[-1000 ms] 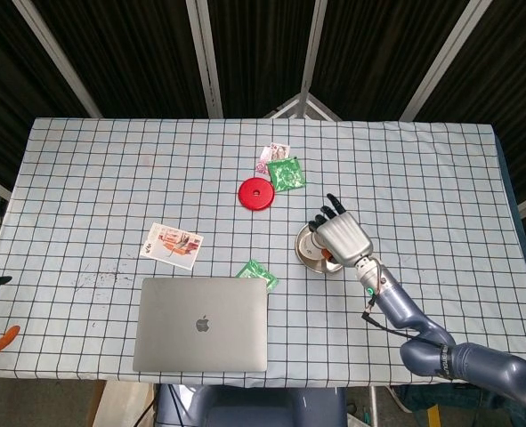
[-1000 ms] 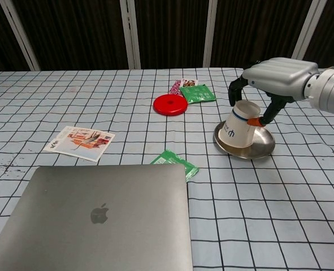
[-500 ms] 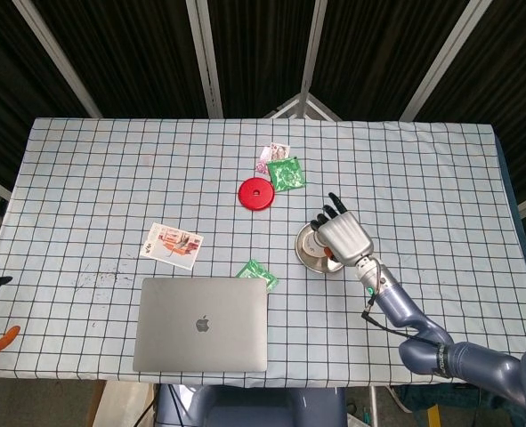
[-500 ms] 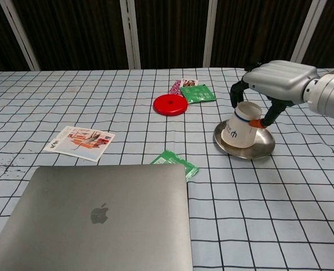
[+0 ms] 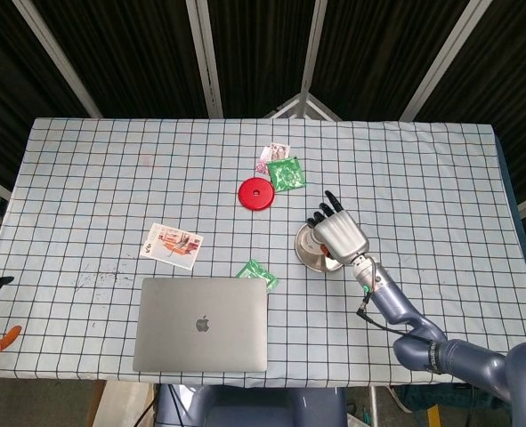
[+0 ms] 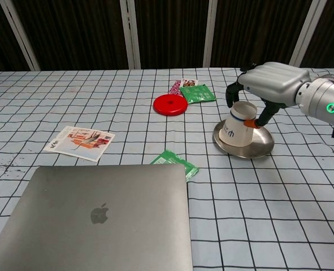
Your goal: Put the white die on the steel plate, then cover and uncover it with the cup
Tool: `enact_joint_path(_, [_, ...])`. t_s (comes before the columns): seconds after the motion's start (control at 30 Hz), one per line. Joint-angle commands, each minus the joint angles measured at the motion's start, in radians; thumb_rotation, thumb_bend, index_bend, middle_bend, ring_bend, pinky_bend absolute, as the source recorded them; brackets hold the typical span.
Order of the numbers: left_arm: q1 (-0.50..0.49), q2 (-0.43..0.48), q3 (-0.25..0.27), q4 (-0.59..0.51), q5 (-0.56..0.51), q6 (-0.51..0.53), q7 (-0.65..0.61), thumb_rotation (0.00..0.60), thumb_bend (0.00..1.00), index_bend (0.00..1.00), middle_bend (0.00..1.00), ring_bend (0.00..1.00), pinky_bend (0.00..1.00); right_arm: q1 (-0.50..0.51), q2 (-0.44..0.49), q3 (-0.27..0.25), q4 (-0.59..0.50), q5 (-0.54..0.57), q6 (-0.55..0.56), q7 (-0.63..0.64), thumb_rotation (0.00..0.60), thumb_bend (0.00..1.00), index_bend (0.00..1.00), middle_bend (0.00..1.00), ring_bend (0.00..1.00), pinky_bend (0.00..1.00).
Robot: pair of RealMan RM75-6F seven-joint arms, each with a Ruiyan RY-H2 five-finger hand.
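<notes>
A: What are the fingers (image 6: 234, 91) doing right now?

B: On the right hand (image 6: 271, 82), they are curling down around the upturned base of the paper cup (image 6: 238, 125), grasping it from above, right of center in the chest view. The left hand is showing only at the left edge of the head view.

A: Going from the biggest things down, what is lying where?

B: The checked surface (image 6: 127, 96) is filling most of both frames. A closed silver laptop (image 6: 96, 223) is sitting at the lower left of the chest view. The steel plate (image 6: 251, 148) is resting right of center, and the cup is standing mouth down on it, leaning a little to the right.

A: And the smaller pieces?

B: A picture card (image 6: 79, 141) is lying at mid left. A red disc (image 6: 170, 104) is sitting just above center, with a green packet (image 6: 196, 93) beside it on the right and a small pink packet (image 6: 178, 86) touching that one. Another green packet (image 6: 174, 162) is lying just past the laptop's far edge.

A: Where is the white die?

B: I cannot tell; the cup and hand are covering the middle of the plate.
</notes>
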Motion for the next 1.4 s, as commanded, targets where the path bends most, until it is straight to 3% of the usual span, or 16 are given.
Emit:
enact_joint_path(0.03, [0.000, 0.000, 0.000, 0.001, 0.000, 0.001, 0.000, 0.600, 0.26, 0.23, 0.00, 0.00, 0.13, 0.009, -0.023, 0.014, 0.031, 0.000, 0.006, 0.009, 0.600, 0.39, 0.46, 0.47, 0.22, 0.00])
enact_joint_path(0.37, [-0.003, -0.003, 0.001, 0.000, -0.002, -0.007, 0.012, 0.600, 0.26, 0.23, 0.00, 0.00, 0.13, 0.012, -0.055, 0.016, 0.104, -0.015, 0.021, 0.031, 0.600, 0.39, 0.48, 0.47, 0.22, 0.00])
enact_joint_path(0.63, [-0.004, -0.007, 0.002, -0.002, -0.002, -0.008, 0.022, 0.600, 0.26, 0.24, 0.00, 0.00, 0.13, -0.008, -0.027, 0.001, 0.122, -0.024, 0.026, 0.042, 0.600, 0.39, 0.48, 0.47, 0.22, 0.00])
enact_joint_path(1.13, [-0.006, -0.012, 0.007, -0.003, 0.006, -0.011, 0.039, 0.600, 0.26, 0.24, 0.00, 0.00, 0.13, -0.055, 0.069, -0.055, -0.009, -0.075, 0.037, 0.066, 0.600, 0.39, 0.49, 0.47, 0.22, 0.00])
enact_joint_path(1.4, [-0.006, -0.009, 0.006, -0.003, 0.004, -0.012, 0.033, 0.600, 0.26, 0.24, 0.00, 0.00, 0.13, -0.043, 0.060, -0.044, -0.057, -0.081, 0.027, 0.064, 0.600, 0.39, 0.49, 0.47, 0.22, 0.00])
